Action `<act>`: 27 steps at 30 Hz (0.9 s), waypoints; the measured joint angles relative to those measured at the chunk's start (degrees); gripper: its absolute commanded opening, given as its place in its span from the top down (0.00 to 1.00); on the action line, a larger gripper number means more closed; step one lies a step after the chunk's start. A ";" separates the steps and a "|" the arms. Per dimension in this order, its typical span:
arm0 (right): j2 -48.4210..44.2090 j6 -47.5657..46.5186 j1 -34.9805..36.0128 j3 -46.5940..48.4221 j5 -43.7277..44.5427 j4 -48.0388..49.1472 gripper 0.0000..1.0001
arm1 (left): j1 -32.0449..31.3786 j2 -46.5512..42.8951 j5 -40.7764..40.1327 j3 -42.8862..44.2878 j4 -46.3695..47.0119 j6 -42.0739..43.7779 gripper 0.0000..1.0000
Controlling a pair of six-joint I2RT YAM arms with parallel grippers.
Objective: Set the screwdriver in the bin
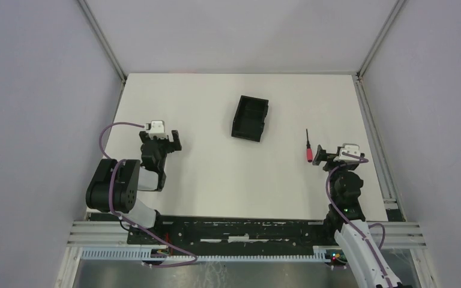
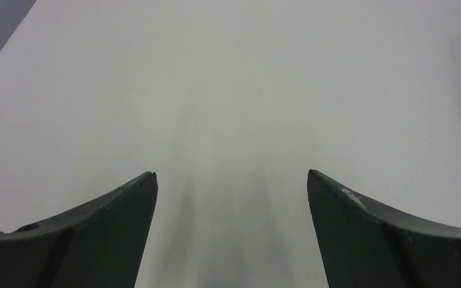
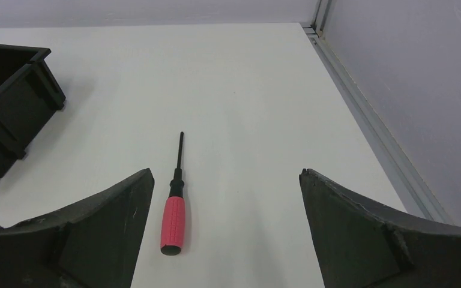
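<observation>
The screwdriver, red handle and thin black shaft, lies flat on the white table at the right, shaft pointing away. In the right wrist view the screwdriver lies just inside the left finger. My right gripper is open, low over the table, just right of the handle; in its own view the right gripper holds nothing. The black bin stands empty mid-table, left of the screwdriver; its corner shows in the right wrist view. My left gripper is open and empty at the left; its wrist view shows bare table.
A metal rail runs along the table's right edge, close to the right arm; it also shows in the right wrist view. Grey walls enclose the table on the left, right and far sides.
</observation>
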 measured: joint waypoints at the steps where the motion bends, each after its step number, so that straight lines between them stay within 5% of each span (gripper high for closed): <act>1: 0.04 0.02 0.00 0.00 0.22 -0.09 0.02 | 0.02 0.00 0.00 0.00 0.00 0.00 0.00; 10: 9.25 1.70 -0.04 11.65 -0.83 -11.74 0.03 | 0.00 0.00 0.00 0.00 0.00 0.00 0.00; 19: 42.51 0.55 -0.04 58.29 -6.93 -40.59 0.04 | 0.02 0.00 0.00 0.00 0.00 0.02 0.00; 27: 67.93 0.17 -0.04 68.70 -11.50 -56.76 0.09 | 0.02 0.00 0.00 0.00 0.00 0.00 0.00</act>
